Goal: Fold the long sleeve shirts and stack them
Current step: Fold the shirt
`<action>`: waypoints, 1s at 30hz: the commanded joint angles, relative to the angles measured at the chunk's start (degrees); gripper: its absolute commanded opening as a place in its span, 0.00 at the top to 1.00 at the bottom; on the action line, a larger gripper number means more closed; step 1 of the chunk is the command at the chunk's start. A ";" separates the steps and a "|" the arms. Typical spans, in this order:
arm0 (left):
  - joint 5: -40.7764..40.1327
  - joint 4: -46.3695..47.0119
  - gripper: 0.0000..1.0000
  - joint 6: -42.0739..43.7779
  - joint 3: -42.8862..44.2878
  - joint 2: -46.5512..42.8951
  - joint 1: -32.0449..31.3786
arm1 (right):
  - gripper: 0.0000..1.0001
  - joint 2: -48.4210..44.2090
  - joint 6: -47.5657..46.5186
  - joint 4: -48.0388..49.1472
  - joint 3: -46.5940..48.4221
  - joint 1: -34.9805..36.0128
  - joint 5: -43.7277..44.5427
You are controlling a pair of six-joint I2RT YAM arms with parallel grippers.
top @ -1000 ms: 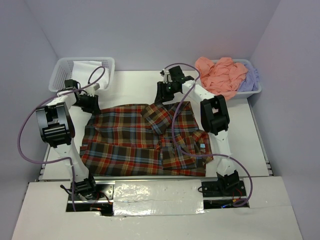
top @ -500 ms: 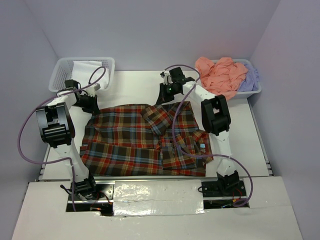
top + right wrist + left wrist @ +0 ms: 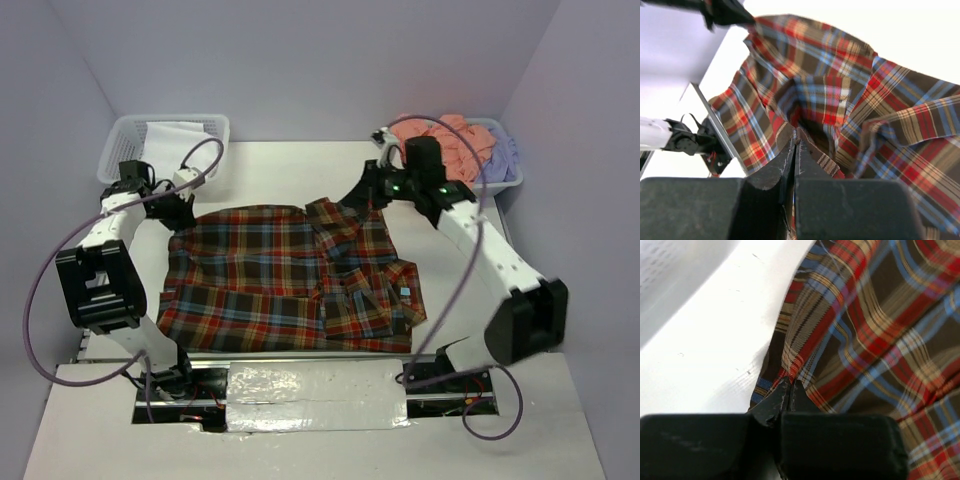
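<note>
A: Where's the plaid shirt (image 3: 280,280)?
B: Spread flat mid-table, its far edge pinched at the left end. The left gripper (image 3: 788,388) is clamped on the left corner hem, the right gripper (image 3: 796,136) on bunched cloth at the far right.
A: Risk?
B: Both bites look thin. An uneven pull could slip a corner out or skew the fold. The salmon shirt (image 3: 440,145) sits apart in the right basket (image 3: 512,181)

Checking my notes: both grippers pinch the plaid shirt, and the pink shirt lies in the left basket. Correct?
Not quite: the top view shows the pink shirt in the right basket. The left gripper and right gripper do pinch the plaid shirt.
</note>
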 commanded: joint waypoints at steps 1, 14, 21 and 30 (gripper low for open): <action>0.48 -4.80 1.00 11.02 -1.82 -3.58 -0.41 | 1.00 -8.07 0.68 -0.78 -4.57 -1.29 -0.17; -3.92 -16.05 1.00 33.89 -6.48 -15.01 -0.33 | 1.00 -34.09 -1.51 -23.17 0.77 -3.76 9.67; -3.58 -20.27 1.00 43.30 -9.91 -18.09 -0.24 | 1.00 -41.23 -1.52 -31.89 2.00 -3.76 9.86; -12.58 -36.17 0.01 64.39 -17.81 -22.65 -0.33 | 1.00 -45.88 -3.19 -37.71 -4.75 -3.85 -1.73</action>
